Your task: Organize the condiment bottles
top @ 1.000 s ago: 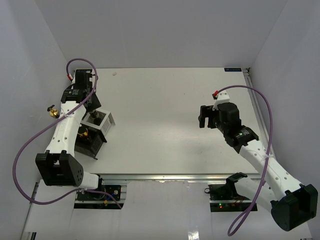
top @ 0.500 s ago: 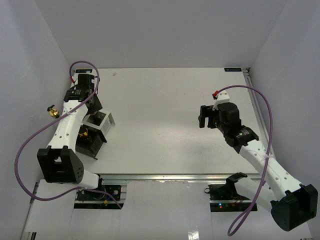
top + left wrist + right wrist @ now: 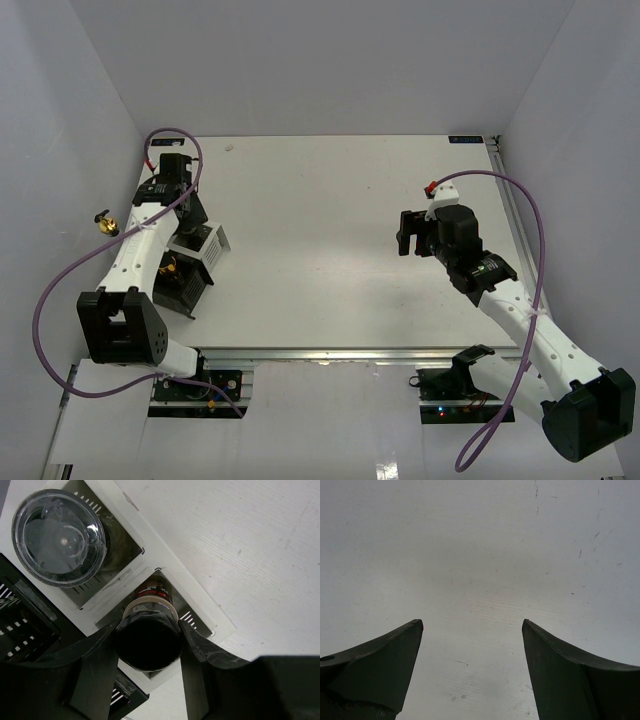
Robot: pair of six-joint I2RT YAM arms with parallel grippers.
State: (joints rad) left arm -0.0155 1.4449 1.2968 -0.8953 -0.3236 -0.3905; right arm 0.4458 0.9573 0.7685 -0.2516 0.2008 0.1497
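Two left jaws clasp the dark bottle (image 3: 149, 642) in the rack (image 3: 200, 605).

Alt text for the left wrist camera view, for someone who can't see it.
The left gripper clasps a dark-capped bottle standing in a white rack compartment. A clear jar with a grey lid sits in the next compartment; white table lies beyond.

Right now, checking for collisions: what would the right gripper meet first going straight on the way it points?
Likely the bare table, the only thing ahead of the open right gripper in its wrist view; nothing else shows there. How far off the surface lies is unclear.
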